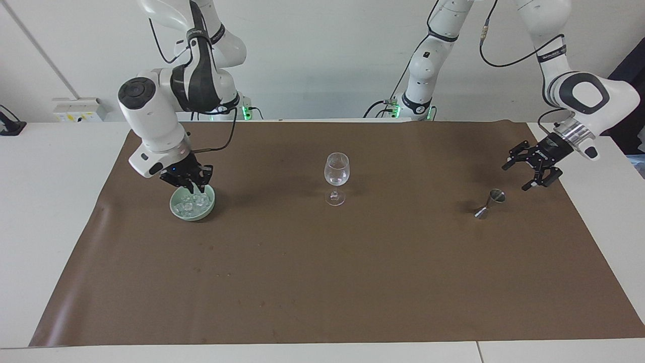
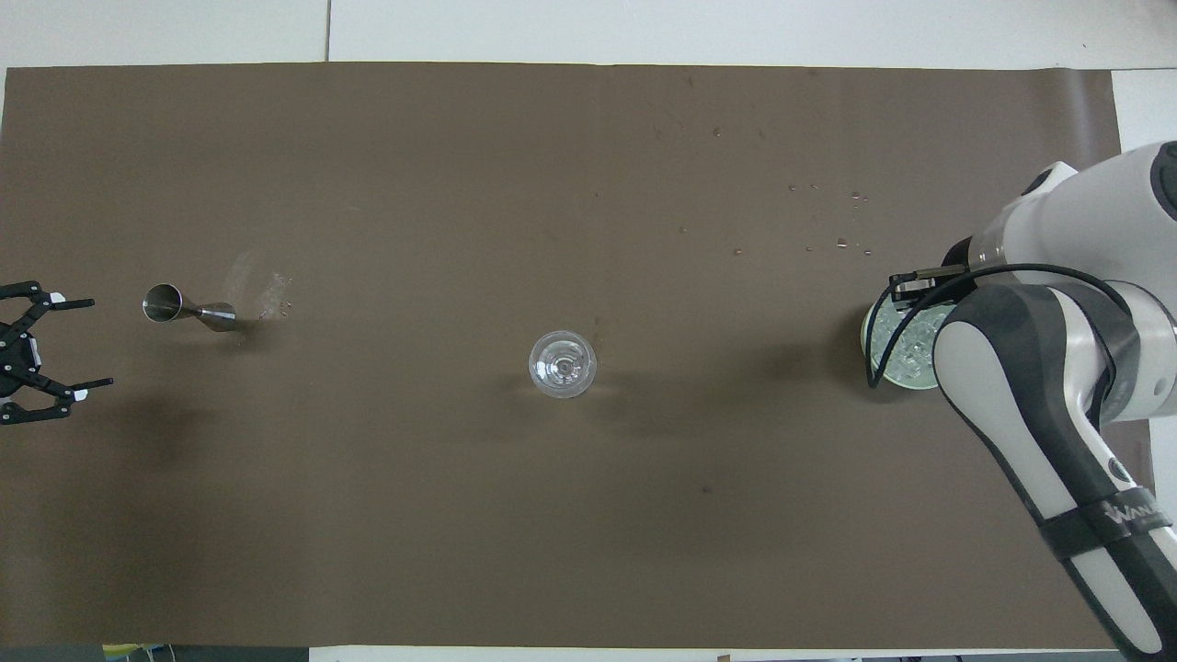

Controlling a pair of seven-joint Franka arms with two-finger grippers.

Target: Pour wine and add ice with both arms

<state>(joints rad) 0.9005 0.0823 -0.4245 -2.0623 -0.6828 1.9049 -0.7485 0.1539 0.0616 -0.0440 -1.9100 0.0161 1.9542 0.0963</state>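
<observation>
- Two grippers up: right gripper (image 1: 194,187) clenched over ice (image 1: 193,202) in green bowl (image 1: 177,210)
- Left gripper (image 1: 532,169) spread wide, empty, near jigger (image 1: 490,203)
- Wine glass (image 1: 336,177) upright mid-mat

wall (image 1: 322,55): plain white | table (image 1: 50,212): white (brown mat (image 1: 322,277) on top)

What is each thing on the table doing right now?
Wine glass: upright, holds no ice.
Jigger: lying on its side on the mat, not held.
Green bowl: upright, holds ice.
Right gripper: shut, just over the bowl.
Left gripper: open, empty, up beside the jigger.
</observation>
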